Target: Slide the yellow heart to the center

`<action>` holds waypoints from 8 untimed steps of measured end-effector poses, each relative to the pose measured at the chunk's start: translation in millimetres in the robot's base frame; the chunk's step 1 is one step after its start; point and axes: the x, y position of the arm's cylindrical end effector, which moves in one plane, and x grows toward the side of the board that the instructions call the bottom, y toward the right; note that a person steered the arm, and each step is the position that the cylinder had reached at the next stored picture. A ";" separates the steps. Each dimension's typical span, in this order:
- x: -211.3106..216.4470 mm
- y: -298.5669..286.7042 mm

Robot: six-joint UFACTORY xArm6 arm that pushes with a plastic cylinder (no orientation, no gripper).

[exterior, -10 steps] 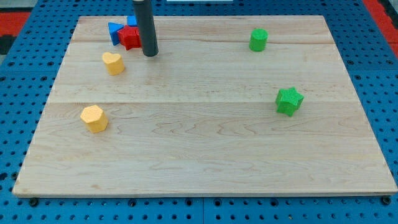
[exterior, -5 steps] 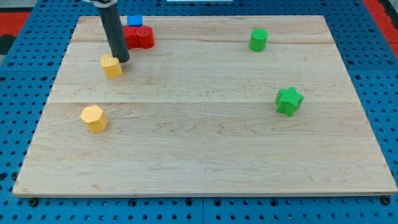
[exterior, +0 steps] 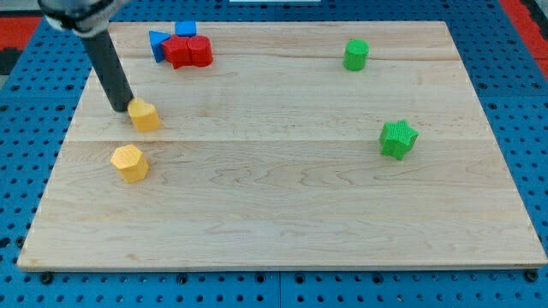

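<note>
A: What carries everything in the camera view?

B: A pale wooden surface (exterior: pixel 282 197), lying on a blue pegboard (exterior: pixel 21 171) that shows past every edge, with a bit of red at the top corners.

A: And the yellow heart?

B: The yellow heart (exterior: pixel 145 115) sits near the surface's left edge, in the upper half — well apart from the middle. Just below it, also near the left edge, lies a yellow hexagonal block (exterior: pixel 129 162), close by but not touching.

A: Where is my tip?

B: My tip (exterior: pixel 122 109) is down on the wood, right against the heart's upper-left side — it appears to be touching. The dark rod leans up from there toward the top left corner.

A: Are the fingers open or closed?

B: There are no fingers on this arm, only the rod, so nothing is gripped.

A: The other blocks?

B: Near the top edge, left of its middle, a cluster: a red cylinder and a red star with a blue triangular block (exterior: pixel 157 43) touching its left and a blue block (exterior: pixel 186 29) just behind it. Toward the top right corner stands a green cylinder (exterior: pixel 356 55). A green star (exterior: pixel 398 139) lies near the right edge, about halfway down.
</note>
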 end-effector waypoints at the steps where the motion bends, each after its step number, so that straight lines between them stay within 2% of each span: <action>1: 21.4 37.8; 2: 11.9 23.4; 3: -21.3 5.3; 4: -15.7 6.8; 5: 36.7 27.2; 7: 36.7 126.3; 8: 36.7 129.5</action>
